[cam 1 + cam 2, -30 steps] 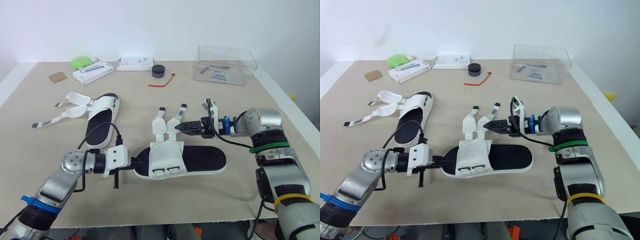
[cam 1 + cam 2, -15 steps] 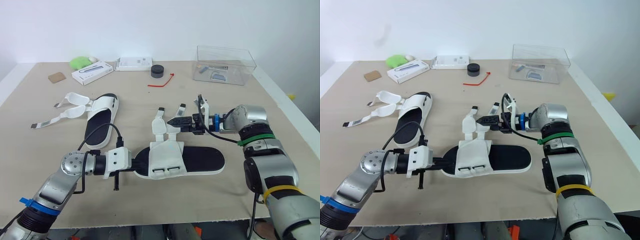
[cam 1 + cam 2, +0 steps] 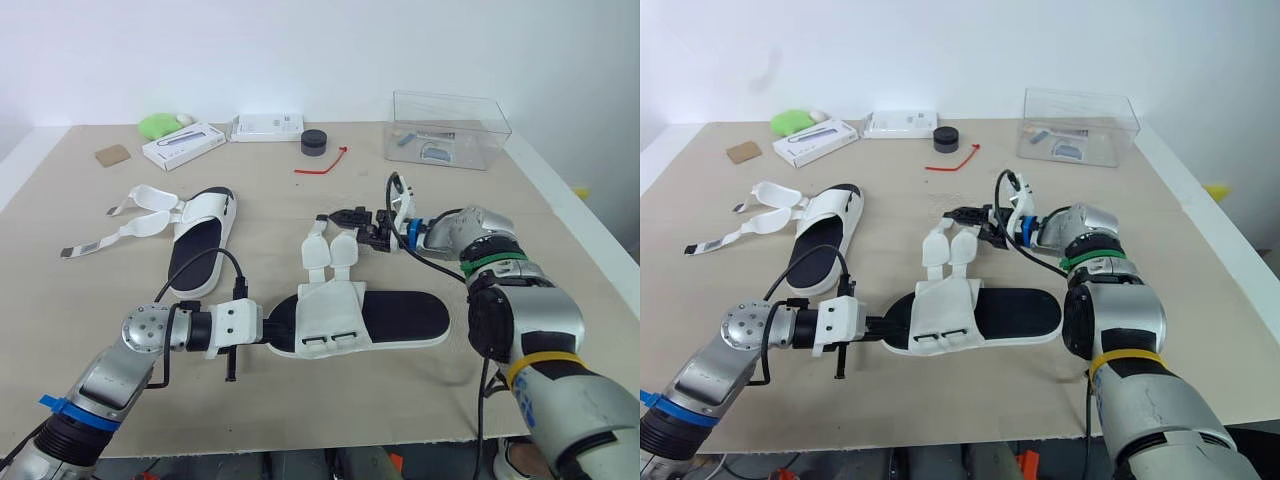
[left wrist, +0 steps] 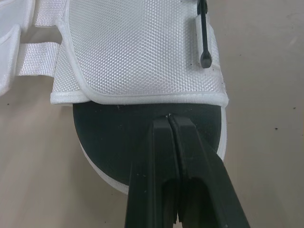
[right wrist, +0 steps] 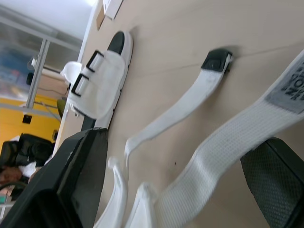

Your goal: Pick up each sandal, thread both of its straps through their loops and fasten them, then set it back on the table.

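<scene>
The near sandal, white upper on a black sole, lies flat at the table's middle. Its two straps are unthreaded and point toward the far side. My left gripper is shut over the sole's end; in the left wrist view the fingers lie on top of the black sole. My right gripper hangs open over the strap tips, and one strap runs between its spread fingers. The second sandal lies far left, with its straps splayed loose.
A clear plastic box stands at the back right. Along the back edge are a black puck, a red cord, two white boxes, a green lump and a brown card.
My right gripper has moved left and away from me, from beside the near sandal's straps to their tips. The left gripper and both sandals have stayed put.
</scene>
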